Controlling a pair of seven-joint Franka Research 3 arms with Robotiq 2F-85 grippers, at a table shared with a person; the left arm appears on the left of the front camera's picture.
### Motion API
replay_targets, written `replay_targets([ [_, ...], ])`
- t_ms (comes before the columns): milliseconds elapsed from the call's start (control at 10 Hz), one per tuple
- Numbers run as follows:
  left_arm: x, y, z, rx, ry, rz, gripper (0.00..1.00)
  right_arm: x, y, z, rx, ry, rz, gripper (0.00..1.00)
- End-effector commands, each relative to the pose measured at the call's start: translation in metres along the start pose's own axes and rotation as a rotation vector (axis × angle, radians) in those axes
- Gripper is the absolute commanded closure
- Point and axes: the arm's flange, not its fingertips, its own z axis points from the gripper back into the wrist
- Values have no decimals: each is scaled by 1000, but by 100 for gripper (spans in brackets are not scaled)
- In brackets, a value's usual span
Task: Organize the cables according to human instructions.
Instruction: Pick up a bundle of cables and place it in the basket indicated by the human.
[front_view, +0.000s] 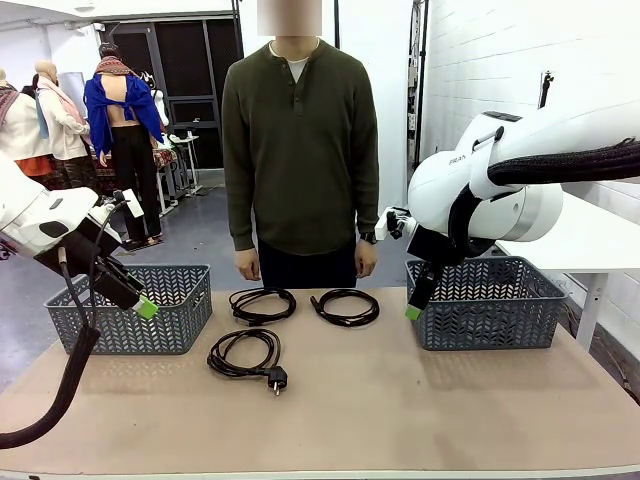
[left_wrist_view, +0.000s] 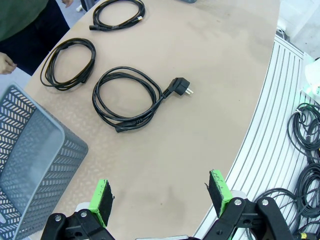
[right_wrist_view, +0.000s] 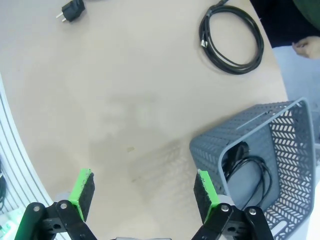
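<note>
Three coiled black cables lie on the tan table in front of the person: one far left of centre (front_view: 262, 305) (left_wrist_view: 68, 64), one far right of centre (front_view: 346, 307) (left_wrist_view: 118, 14) (right_wrist_view: 231, 37), and a nearer one (front_view: 245, 355) (left_wrist_view: 122, 100) with its plug (front_view: 276, 378) (right_wrist_view: 70, 10) lying loose. Another coil (right_wrist_view: 250, 175) rests inside the right basket (front_view: 500, 310) (right_wrist_view: 240, 135). My left gripper (front_view: 143, 303) (left_wrist_view: 162, 195) hangs open and holds nothing beside the left basket (front_view: 170, 320) (left_wrist_view: 35, 150). My right gripper (front_view: 413, 311) (right_wrist_view: 142, 192) is open too, just left of the right basket.
The person stands at the far edge with both hands (front_view: 247, 265) down at their sides. A white table (front_view: 590, 240) stands at the right. Past the table's near edge are white rails and loose floor cables (left_wrist_view: 305, 150).
</note>
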Motion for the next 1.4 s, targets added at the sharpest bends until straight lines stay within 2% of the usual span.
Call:
replay_targets([
  [0,-2,1,0,-22,-15,-6,0,0,0,0,-4,1,-2,0],
  [1300,-2,1,0,-22,-15,-6,0,0,0,0,-4,1,-2,0],
])
